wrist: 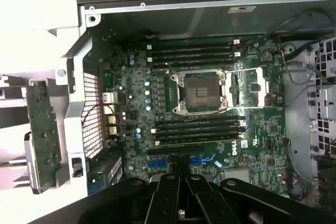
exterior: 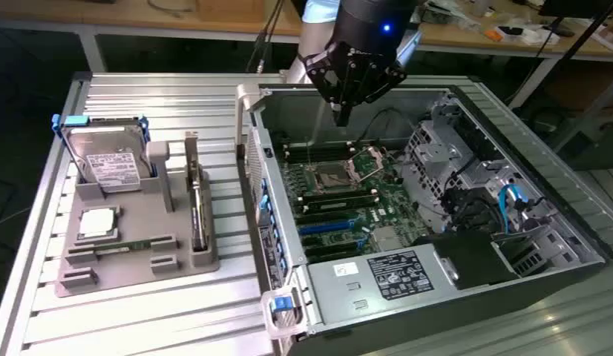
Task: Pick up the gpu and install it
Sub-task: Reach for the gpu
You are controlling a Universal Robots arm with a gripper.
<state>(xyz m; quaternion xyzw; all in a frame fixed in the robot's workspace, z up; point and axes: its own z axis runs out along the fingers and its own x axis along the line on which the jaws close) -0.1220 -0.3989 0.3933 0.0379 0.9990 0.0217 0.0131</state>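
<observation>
Open case (exterior: 267, 185) takes up the exterior view's right, motherboard (exterior: 336, 200) bare inside. Grey holder (exterior: 128, 268) sits on the exterior view's left, and the gpu (exterior: 196, 208) stands on edge in it, on the side near the case. Gripper (exterior: 341, 117) hangs over the case's far end, fingers pinched together on nothing. I'd guess the card's light and stiff but fragile, so 1 pinch on the board's top edge, not the cooler

A ribbed metal desk (exterior: 138, 326) gleams under bright light; behind it, a wooden desk (exterior: 227, 18) with white legs holds clutter.
</observation>
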